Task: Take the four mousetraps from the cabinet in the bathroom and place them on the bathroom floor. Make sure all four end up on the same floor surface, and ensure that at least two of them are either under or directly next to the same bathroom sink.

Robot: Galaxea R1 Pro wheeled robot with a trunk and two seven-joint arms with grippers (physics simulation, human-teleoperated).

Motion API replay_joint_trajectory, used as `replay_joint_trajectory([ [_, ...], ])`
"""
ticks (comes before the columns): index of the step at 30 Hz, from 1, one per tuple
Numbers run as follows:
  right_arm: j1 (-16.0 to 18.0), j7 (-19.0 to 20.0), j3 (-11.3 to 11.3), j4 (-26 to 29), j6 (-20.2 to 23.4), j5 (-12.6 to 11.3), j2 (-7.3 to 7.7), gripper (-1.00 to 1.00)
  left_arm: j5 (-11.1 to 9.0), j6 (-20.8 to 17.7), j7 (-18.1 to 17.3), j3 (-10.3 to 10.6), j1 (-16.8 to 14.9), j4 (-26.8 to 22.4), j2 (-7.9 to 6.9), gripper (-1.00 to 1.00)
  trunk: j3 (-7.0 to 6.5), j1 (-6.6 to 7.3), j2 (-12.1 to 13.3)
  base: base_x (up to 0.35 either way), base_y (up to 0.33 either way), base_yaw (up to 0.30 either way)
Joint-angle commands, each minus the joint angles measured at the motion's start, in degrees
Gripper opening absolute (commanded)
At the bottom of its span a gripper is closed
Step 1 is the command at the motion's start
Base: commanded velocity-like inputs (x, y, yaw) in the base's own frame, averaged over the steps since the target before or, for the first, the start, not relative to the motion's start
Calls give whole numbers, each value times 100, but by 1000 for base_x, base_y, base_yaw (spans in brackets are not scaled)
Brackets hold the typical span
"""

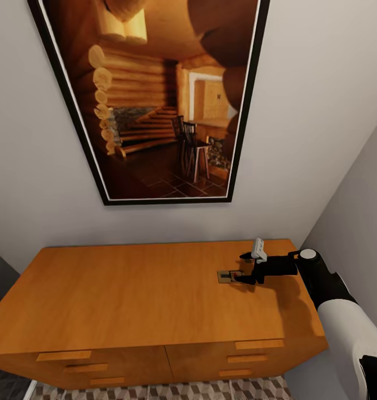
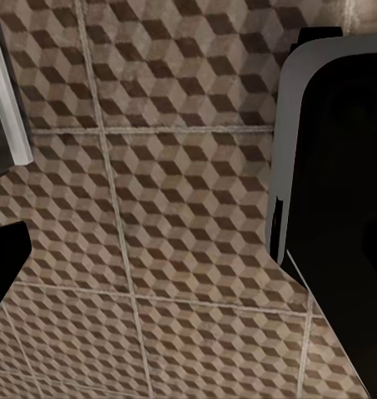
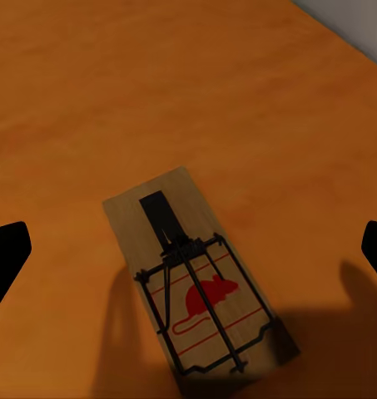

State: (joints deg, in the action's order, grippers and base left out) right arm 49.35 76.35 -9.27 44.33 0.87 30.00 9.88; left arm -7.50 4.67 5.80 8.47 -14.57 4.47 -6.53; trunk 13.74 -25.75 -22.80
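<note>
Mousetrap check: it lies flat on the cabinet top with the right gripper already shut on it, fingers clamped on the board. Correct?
Not quite. The mousetrap does lie flat on the cabinet top, but the right gripper is open. The right wrist view shows its fingertips spread wide to either side of the board, touching nothing.

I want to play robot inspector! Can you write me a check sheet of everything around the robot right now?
Surface: smooth orange-brown wooden cabinet top, drawers shut.
Job's things: one small flat wooden mousetrap with dark wire and a red mouse mark lies flat on the top, near its right end.
Clutter: nothing seen.
Grippers: black right gripper open, fingertips either side of the trap, not touching; left gripper open above the cube-patterned floor tiles.
Cables: nothing seen.
Surroundings: black-framed log-cabin picture on a pale wall.
</note>
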Motion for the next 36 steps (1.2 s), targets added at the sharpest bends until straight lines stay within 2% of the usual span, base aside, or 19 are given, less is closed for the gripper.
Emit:
replay_joint_trajectory([
  [1, 5, 29, -19, 6, 10, 32, -4, 100, -58, 43, 0, 49, -11, 26, 3, 100, 18, -3, -12, 0, 0, 0],
  [36, 5, 29, -23, 6, 10, 32, -4, 100, -58, 43, 0, 49, -11, 27, 3, 100, 258, -3, -12, 0, 0, 0],
])
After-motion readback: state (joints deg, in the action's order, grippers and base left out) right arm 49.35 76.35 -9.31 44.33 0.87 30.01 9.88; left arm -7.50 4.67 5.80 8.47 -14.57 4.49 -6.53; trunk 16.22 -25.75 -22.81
